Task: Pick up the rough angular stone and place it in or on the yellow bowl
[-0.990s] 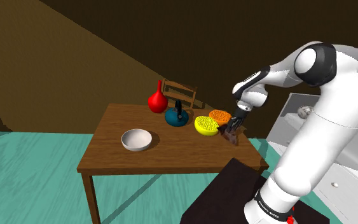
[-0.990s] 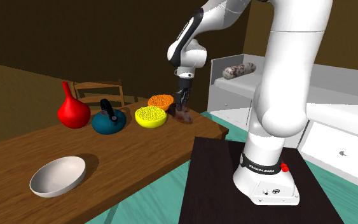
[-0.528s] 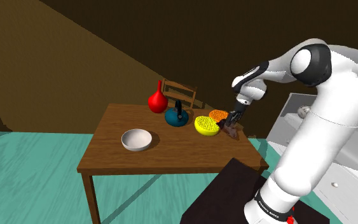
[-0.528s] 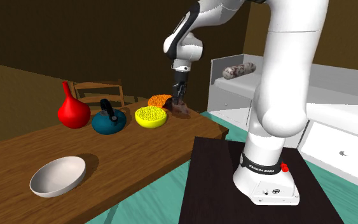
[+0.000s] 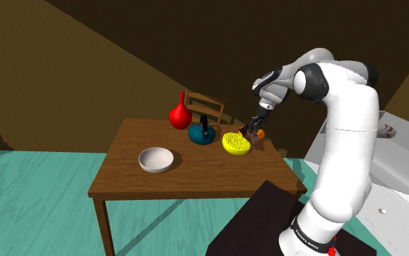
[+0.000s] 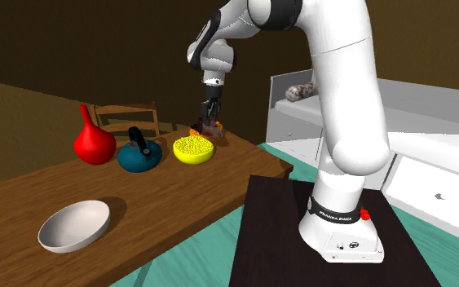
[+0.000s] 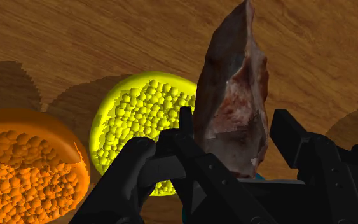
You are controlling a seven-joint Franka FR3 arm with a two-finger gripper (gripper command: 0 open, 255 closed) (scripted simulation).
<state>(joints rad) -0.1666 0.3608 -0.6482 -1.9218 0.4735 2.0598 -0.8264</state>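
Gripper (image 7: 234, 137) was clamped on reddish-brown angular stone (image 7: 233, 89). Stone's long axis ran along fingers, tip toward table (image 5: 195, 182). Stone hung above, just beside yellow bowl (image 7: 139, 121), on side away from kettle (image 5: 202, 134). Not yet over bowl's centre. Short sideways shift judged necessary.

The all-black two-finger gripper (image 5: 256, 131) (image 6: 211, 122) (image 7: 231, 130), clasping the rough, angular reddish-brown stone (image 5: 253, 134) (image 6: 213, 127) (image 7: 234, 95), is now lifted off the wooden tabletop (image 5: 195, 174) instead of standing down on it by the edge nearest the stand. It hangs farther in from that edge, raised just beside the rim of the bumpy yellow bowl (image 5: 229, 147) (image 6: 193, 156) (image 7: 117, 111). The white arm (image 5: 351, 145) now leans over toward the tabletop's far edge, and in the shoulder view the hand covers most of the bumpy orange bowl (image 5: 261, 133).
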